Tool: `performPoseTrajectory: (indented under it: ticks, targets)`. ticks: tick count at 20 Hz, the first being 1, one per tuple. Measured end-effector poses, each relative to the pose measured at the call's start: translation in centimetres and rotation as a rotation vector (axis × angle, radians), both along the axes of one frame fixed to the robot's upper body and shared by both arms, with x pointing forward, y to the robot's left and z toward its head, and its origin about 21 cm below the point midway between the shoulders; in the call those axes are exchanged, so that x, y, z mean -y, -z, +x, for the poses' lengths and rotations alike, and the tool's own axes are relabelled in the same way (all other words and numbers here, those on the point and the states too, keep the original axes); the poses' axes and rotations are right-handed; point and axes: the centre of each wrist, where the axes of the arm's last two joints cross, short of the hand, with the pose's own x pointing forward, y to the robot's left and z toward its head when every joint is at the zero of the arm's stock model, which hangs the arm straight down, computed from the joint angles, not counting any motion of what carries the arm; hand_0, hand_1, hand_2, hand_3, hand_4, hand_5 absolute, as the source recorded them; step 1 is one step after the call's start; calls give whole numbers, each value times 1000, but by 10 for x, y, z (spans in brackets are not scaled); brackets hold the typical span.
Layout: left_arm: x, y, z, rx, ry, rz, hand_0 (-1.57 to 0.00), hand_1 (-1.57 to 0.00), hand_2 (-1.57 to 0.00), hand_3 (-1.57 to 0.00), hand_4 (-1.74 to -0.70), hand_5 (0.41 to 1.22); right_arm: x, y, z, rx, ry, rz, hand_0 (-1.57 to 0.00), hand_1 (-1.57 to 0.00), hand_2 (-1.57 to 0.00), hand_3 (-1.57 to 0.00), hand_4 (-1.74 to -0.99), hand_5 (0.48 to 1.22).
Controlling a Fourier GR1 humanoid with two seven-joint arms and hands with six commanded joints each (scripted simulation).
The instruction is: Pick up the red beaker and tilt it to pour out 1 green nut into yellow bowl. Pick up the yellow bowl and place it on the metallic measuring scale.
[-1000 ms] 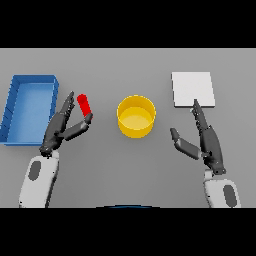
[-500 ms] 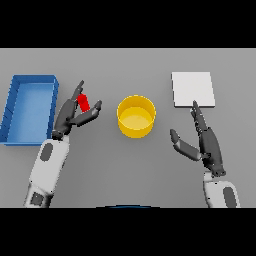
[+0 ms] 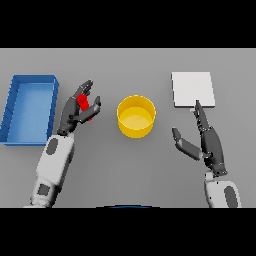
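The red beaker (image 3: 83, 102) stands on the table left of the yellow bowl (image 3: 136, 116). My left hand (image 3: 75, 110) is wrapped round it, fingers on its far left side and thumb against its right, so only a strip of red shows. The beaker still rests upright on the table. I cannot see a nut in it. The bowl sits at the middle of the table and looks empty. The metallic scale (image 3: 192, 89), a flat pale square, lies at the back right. My right hand (image 3: 209, 143) hovers open just below the scale's front edge.
A blue bin (image 3: 30, 107) stands at the far left, close beside my left hand. Bare grey table (image 3: 130, 170) lies in front of the bowl and between the bowl and the scale.
My left hand has reached forward and closed its fingers and thumb round the red beaker. My right hand has barely moved.
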Motion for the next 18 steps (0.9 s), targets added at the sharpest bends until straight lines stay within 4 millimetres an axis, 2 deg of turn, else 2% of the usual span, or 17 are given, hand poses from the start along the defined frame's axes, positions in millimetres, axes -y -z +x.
performPoseTrajectory:
  ticks: [2, 4, 6, 7, 9, 13, 15, 18]
  targets:
    - [6, 3, 2, -8, -48, 22, -755, -783, -844, -884, -1519, 999, 3, 2, 3, -15, 10, -17, 1, 1, 1, 1, -1239, 648]
    - [13, 1, 4, 14, -35, 94, -1049, -1067, -1106, -1058, -1589, 1079, 2, 1, 0, -4, 0, -12, 1, 1, 1, 1, -1239, 648]
    - [14, -2, 7, 16, -29, 115, -1237, -1248, -1273, -1154, -1636, 1130, -2, -1, 2, -4, -3, -5, 1, 1, 1, 1, -1242, 650]
    - [15, 0, 4, 18, -25, 102, -1304, -1313, -1333, -1237, -1597, 1148, 0, 2, 2, -2, -3, -6, 1, 1, 1, 1, -1250, 647]
    - [17, 0, 4, 10, -21, 108, -1400, -1406, -1419, -1357, -1542, 1174, 1, -2, 2, 5, 0, 12, 1, 1, 1, 1, -1255, 644]
    - [11, -10, 9, 46, -13, -7, -1501, -1503, -1509, -1484, -1660, 1150, 4, 0, -2, 4, 3, 4, 1, 1, 1, 1, -1246, 644]
    - [11, -17, 7, 95, 9, -60, -1526, -1528, -1531, -1515, -1689, 1140, -1, 0, -1, -2, 5, -6, 1, 1, 1, 1, -1236, 644]
    - [3, -40, 14, 112, 15, -59, -1548, -1549, -1551, -1542, -1714, 1132, -1, 0, -2, 20, -4, -15, 1, 1, 1, 1, -1227, 647]
